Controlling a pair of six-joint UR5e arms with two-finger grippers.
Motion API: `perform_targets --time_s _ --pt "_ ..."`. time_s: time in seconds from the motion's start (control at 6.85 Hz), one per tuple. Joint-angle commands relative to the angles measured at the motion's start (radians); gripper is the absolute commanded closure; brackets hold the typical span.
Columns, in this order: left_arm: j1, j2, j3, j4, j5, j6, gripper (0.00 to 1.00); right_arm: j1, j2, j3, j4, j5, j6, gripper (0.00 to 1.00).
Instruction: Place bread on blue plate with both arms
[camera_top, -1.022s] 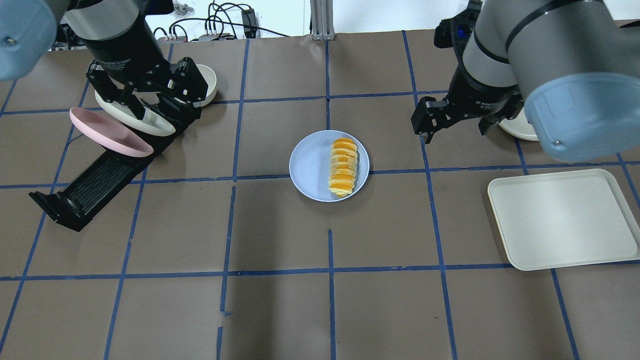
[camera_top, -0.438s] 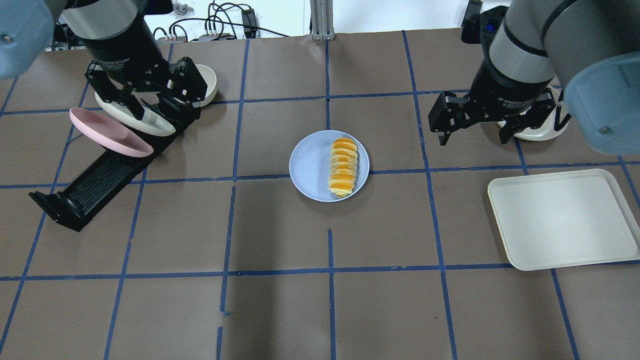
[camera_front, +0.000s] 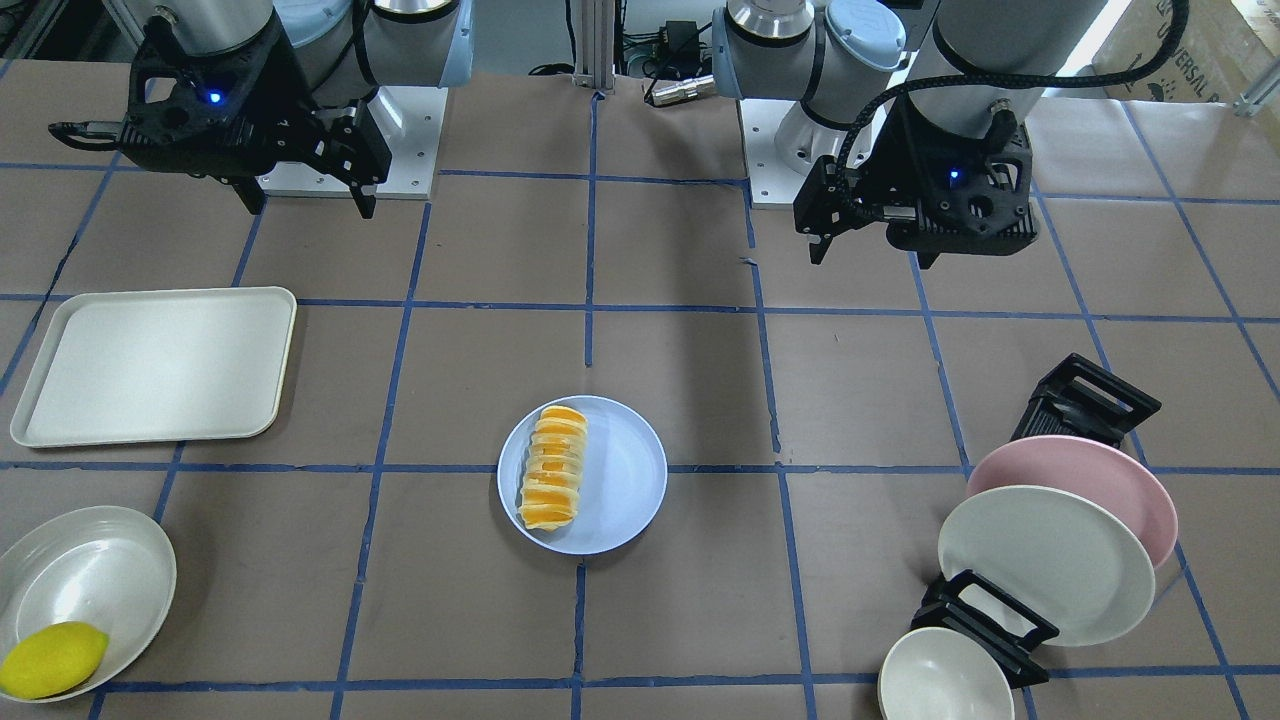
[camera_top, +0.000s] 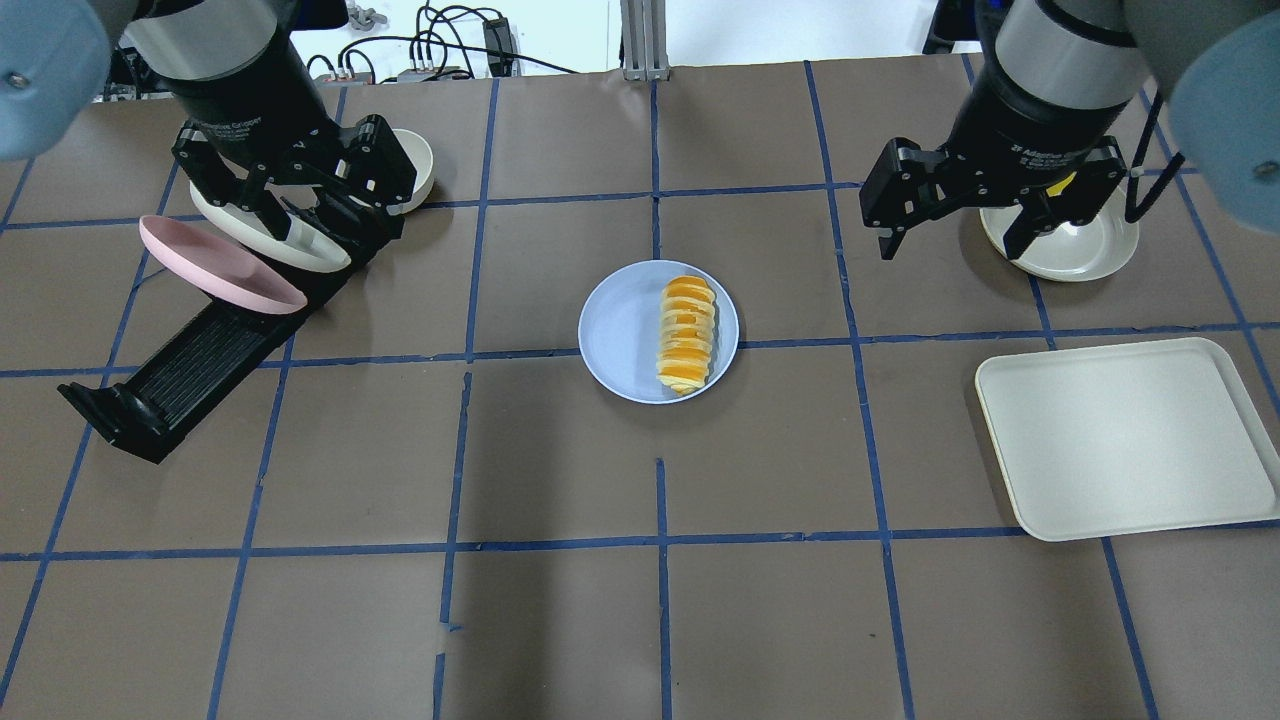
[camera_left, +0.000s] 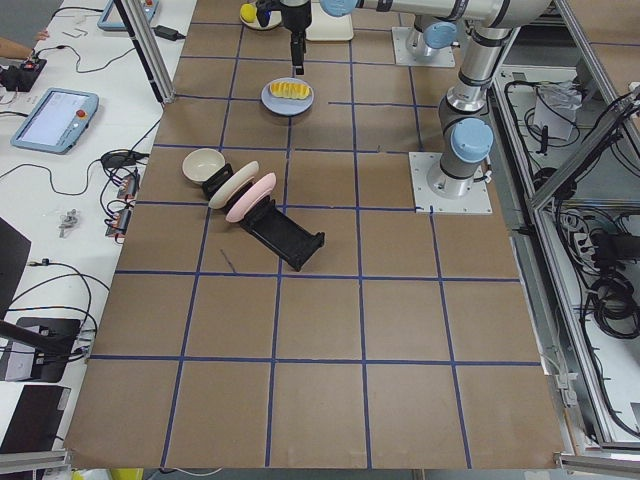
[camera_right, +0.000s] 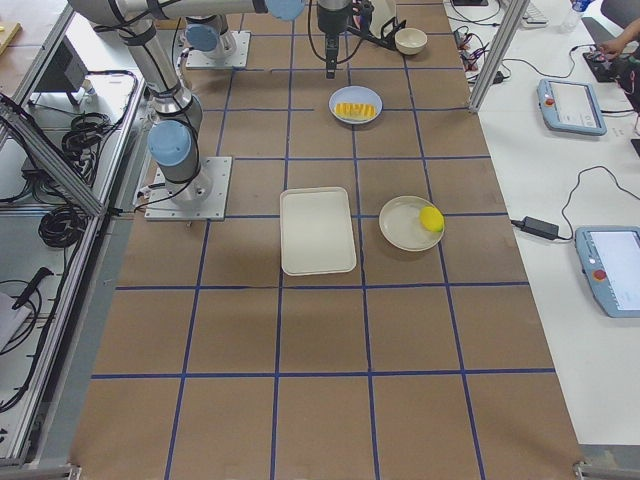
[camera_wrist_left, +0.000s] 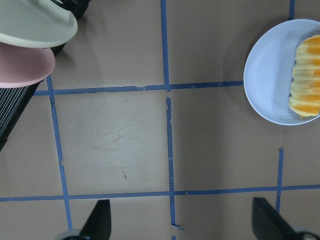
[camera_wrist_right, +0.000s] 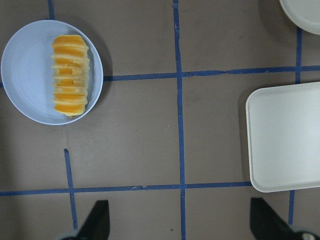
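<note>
The bread (camera_top: 687, 335), a ridged orange and cream striped loaf, lies on the right half of the blue plate (camera_top: 620, 330) at the table's middle. Both also show in the front view, bread (camera_front: 553, 465) on plate (camera_front: 625, 480). My left gripper (camera_top: 300, 200) hangs open and empty high over the table, far left of the plate. My right gripper (camera_top: 950, 245) hangs open and empty to the plate's right, high above the table. The left wrist view shows the plate (camera_wrist_left: 267, 75) at its right edge. The right wrist view shows the bread (camera_wrist_right: 70, 75) at its upper left.
A black dish rack (camera_top: 200, 350) at the left holds a pink plate (camera_top: 215, 265) and a cream plate (camera_front: 1045, 565), with a small bowl (camera_top: 420, 165) beside it. A cream tray (camera_top: 1125, 440) lies at the right. A white dish (camera_front: 85, 580) holds a lemon (camera_front: 50, 660).
My right arm has risen a little. The left arm, the bread and the plate have not moved.
</note>
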Motion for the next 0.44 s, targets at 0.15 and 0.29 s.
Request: perform_targets --time_s 0.15,0.29 --pt "0.001 0.0 -0.007 0.004 0.006 0.0 0.0 0.002 0.036 -0.062 0.042 -0.01 -0.001 0.0" --pt "0.001 0.0 -0.007 0.002 0.01 0.0 0.0 0.002 0.061 -0.096 0.05 -0.035 -0.001 0.0"
